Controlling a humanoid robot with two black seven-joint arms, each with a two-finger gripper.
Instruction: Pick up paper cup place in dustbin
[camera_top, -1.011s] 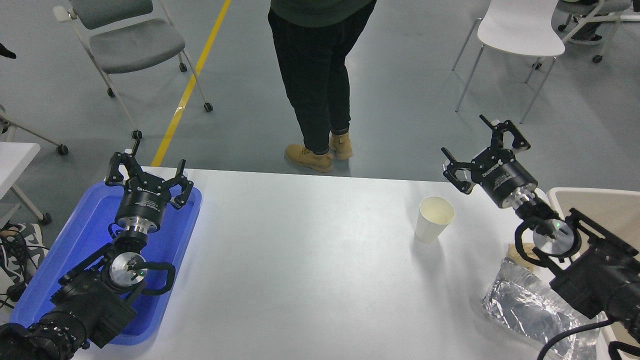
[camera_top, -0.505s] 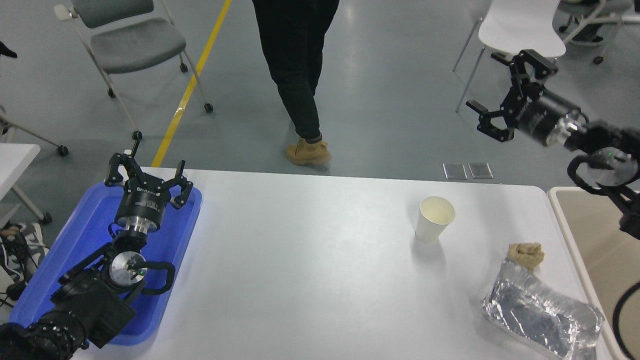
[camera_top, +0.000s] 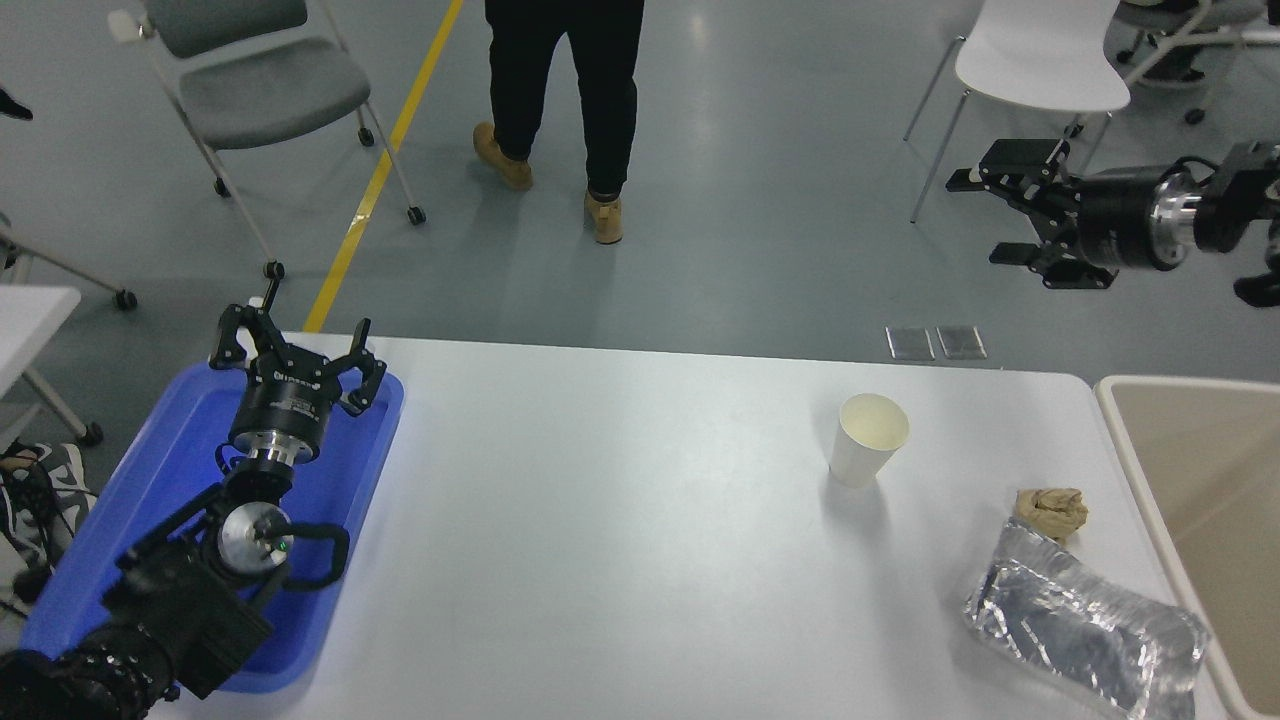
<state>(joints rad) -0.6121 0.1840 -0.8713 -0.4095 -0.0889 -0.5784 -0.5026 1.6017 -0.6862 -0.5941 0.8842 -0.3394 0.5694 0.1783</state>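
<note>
The paper cup (camera_top: 868, 438) is stood upright on the tabletop (camera_top: 620, 520), near the dustbin (camera_top: 1125, 440). The right hand (camera_top: 1010, 218) is held spread and empty, well above. The left hand (camera_top: 292, 352) is parked, spread, over the blue tray (camera_top: 150, 480).

No readable text anywhere. Left gripper (camera_top: 290, 345) has a small white brand mark on its black body, too small and angled to make out. Right gripper (camera_top: 1010, 215) shows no print from this side. Paper cup (camera_top: 867, 439) is plain white, no logo. Dustbin (camera_top: 1130, 440), blue tray (camera_top: 70, 590) and foil tray (camera_top: 1085, 625): no labels or numbers visible.
</note>
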